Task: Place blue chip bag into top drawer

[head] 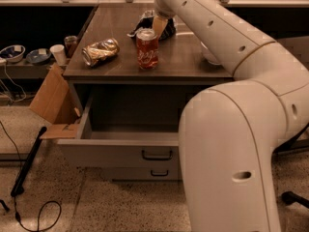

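The blue chip bag (168, 30) lies crumpled on the back of the brown tabletop (183, 62), just behind the red soda can (147, 48). My gripper (159, 24) reaches down from above onto the bag and covers its middle. The top drawer (120, 152) is pulled wide open below the tabletop. Its grey inside shows nothing in it, and its dark curved handle (157, 155) faces the front. My large white arm hides the drawer's right part.
A crushed gold can (100, 51) lies on the tabletop's left. A white bowl (210, 58) sits at the right, partly behind my arm. The lower drawer (159, 173) is shut. A cardboard box (52, 100), cups (59, 54) and a black pole (28, 162) are at the left.
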`<control>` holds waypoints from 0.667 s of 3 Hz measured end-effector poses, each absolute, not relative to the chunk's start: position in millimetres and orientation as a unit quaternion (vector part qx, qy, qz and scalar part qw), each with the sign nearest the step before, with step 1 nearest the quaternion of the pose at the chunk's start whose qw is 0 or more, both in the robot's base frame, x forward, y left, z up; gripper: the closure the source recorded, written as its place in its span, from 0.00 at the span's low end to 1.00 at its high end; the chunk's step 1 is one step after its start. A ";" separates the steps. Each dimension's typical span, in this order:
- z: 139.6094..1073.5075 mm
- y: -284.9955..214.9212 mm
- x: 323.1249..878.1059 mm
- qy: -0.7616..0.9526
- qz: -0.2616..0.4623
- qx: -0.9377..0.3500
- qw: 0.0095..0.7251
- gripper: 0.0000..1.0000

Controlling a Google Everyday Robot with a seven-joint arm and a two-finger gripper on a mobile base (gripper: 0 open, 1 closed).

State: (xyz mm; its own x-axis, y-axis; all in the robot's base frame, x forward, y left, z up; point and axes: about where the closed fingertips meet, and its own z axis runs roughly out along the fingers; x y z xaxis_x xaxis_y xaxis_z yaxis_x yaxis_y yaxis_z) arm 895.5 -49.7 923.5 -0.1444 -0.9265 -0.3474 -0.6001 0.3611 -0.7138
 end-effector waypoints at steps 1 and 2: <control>915.1 -49.3 897.6 0.733 -0.197 -0.536 0.370 0.00; 904.1 -53.5 897.7 0.746 -0.184 -0.536 0.350 0.00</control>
State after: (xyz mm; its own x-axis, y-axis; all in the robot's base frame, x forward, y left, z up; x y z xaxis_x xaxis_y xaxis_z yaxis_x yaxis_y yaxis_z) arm 897.7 -53.5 904.1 -0.1795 -0.9285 -0.3250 -0.6714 0.3571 -0.6493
